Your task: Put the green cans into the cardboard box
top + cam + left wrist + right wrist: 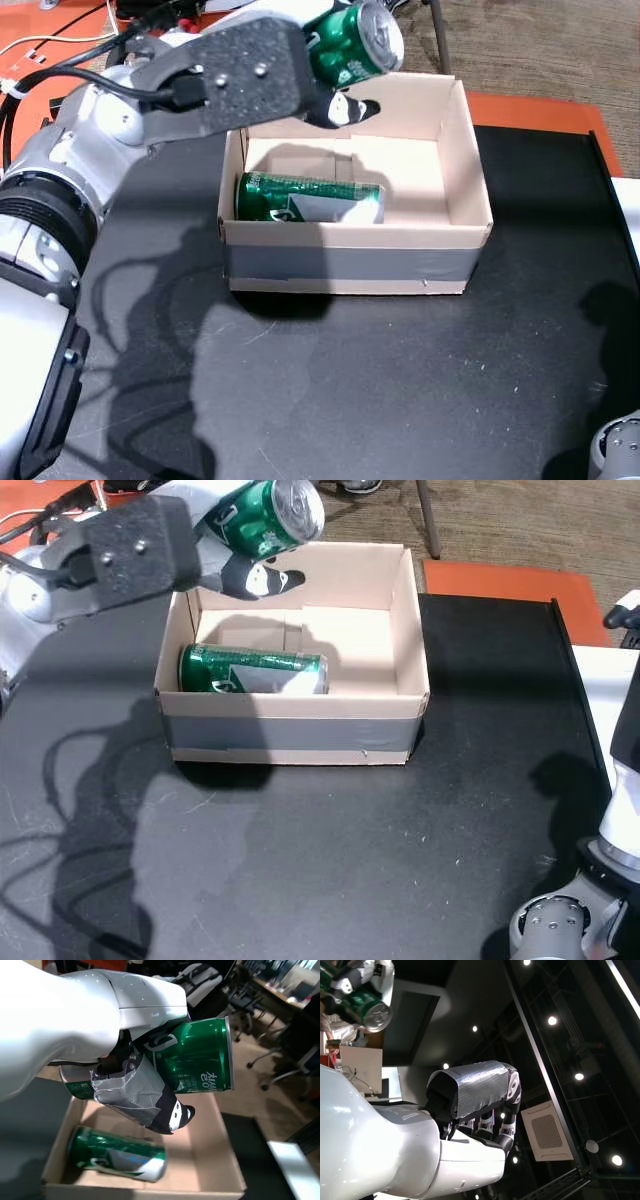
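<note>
A shiny green aluminium drink can (352, 42) is gripped in the left hand (255, 78), lying roughly sideways with its silver top pointing away from the arm, held above the far left corner of the open tan cardboard box (460, 150). In the left wrist view the fingers (145, 1097), one wrapped in grey tape, curl around the can's body, so the hold looks firm. A second green can with a white-and-silver label (310, 198) already lies on its side inside the box, against the near wall at the left. The box, with a band of grey tape across its front, sits on the black counter (400, 380).

By these pictures, one can is delivered and the held one is poised over the opening but not yet released; lowering it and letting go would finish that can. No other green cans show on the counter.

The right hand (485, 1105) points up toward a ceiling, its fingers curled in and holding nothing that I can see.
</note>
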Robot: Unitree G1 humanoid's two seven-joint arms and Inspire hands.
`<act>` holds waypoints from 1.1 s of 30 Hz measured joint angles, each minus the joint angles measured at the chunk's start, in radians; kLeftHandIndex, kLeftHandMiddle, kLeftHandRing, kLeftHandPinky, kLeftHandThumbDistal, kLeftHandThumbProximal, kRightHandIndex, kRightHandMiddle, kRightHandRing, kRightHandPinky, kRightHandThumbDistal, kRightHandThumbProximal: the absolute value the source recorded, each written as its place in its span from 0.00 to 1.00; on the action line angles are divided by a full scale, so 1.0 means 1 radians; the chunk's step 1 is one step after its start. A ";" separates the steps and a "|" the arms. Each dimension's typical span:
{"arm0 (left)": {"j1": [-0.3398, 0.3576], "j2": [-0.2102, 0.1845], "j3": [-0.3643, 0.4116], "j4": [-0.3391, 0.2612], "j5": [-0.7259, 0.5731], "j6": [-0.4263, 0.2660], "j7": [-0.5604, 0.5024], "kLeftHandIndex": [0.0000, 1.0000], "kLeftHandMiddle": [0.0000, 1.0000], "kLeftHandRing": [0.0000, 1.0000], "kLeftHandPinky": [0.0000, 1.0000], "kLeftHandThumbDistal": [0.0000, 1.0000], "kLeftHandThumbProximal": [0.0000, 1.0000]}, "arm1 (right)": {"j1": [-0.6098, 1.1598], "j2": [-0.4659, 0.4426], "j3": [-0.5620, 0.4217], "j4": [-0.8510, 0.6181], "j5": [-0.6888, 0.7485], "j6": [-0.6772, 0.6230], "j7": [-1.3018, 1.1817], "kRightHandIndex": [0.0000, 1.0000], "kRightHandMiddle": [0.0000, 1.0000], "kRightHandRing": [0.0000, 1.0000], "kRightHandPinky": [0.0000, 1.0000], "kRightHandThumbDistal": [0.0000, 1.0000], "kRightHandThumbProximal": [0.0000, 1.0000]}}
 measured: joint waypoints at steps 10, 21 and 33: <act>0.001 -0.023 -0.084 0.023 0.081 0.048 0.000 0.12 0.13 0.15 0.16 0.36 0.00 | 0.000 0.003 0.000 -0.012 0.018 0.013 0.027 0.29 0.33 0.40 0.51 0.28 0.34; 0.001 -0.039 -0.066 0.023 0.068 0.034 0.010 0.12 0.13 0.15 0.16 0.35 0.00 | 0.000 0.021 0.001 -0.013 0.020 -0.004 0.048 0.29 0.32 0.38 0.49 0.31 0.38; 0.001 -0.043 -0.079 0.024 0.077 0.070 0.015 0.14 0.14 0.15 0.14 0.35 0.00 | 0.000 0.030 0.005 -0.014 0.022 -0.018 0.060 0.28 0.32 0.39 0.49 0.30 0.40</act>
